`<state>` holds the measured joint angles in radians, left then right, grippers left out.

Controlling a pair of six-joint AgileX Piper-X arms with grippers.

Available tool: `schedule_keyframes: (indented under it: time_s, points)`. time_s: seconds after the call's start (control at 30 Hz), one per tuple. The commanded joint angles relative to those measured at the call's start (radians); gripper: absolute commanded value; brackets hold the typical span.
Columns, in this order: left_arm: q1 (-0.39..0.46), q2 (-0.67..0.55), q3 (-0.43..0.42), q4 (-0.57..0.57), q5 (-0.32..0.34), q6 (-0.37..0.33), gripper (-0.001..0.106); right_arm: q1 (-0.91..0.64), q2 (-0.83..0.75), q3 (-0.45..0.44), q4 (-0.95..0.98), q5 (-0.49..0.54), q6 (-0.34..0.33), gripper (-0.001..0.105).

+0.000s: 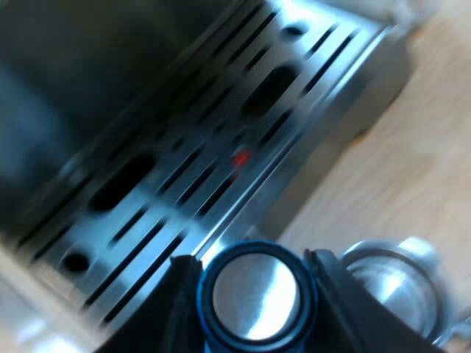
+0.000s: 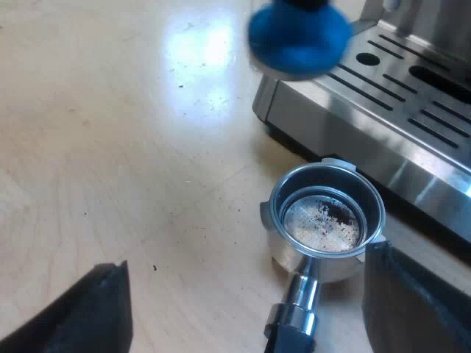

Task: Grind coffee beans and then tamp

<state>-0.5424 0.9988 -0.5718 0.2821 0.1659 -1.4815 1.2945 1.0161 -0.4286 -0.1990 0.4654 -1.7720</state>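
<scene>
so colours: the tamper (image 1: 257, 294) is bright blue with a shiny silver face, and my left gripper (image 1: 254, 259) around it is plain black. The drip tray (image 1: 184, 184) is brushed silver steel with rows of dark slots plus a few bigger dark ovals, and one tiny red spot (image 1: 240, 157) sits among the slots. The table (image 2: 110, 147) is pale blond wood with faint grain and a few dark specks. The holder (image 2: 327, 220) is polished silver, its basket floor dotted with brown-black coffee crumbs (image 2: 335, 213), and its handle (image 2: 291, 342) goes dark. My right gripper (image 2: 244, 257) is black too
</scene>
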Motion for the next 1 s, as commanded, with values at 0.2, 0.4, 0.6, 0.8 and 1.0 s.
schedule_keyframes:
  time_s: [0.2, 0.4, 0.6, 0.8, 1.0]
  points:
    - [0.090, -0.008, 0.024, 0.012, 0.005, -0.002, 0.019, 0.000, 0.000, 0.000, -0.014, 0.001, 0.064, 0.067]
    - [0.092, -0.008, 0.133, -0.058, 0.003, -0.002, 0.019, 0.000, 0.000, 0.000, -0.010, 0.001, 0.072, 0.067]
    - [0.092, -0.005, 0.207, -0.148, 0.003, -0.002, 0.019, 0.000, 0.000, 0.000, -0.006, 0.001, 0.072, 0.067]
    - [0.092, -0.005, 0.250, -0.207, 0.003, -0.002, 0.019, 0.000, 0.000, 0.000, -0.006, 0.001, 0.080, 0.067]
    - [0.092, 0.044, 0.295, -0.245, 0.005, -0.002, 0.019, 0.000, 0.000, 0.000, -0.006, 0.001, 0.173, 0.067]
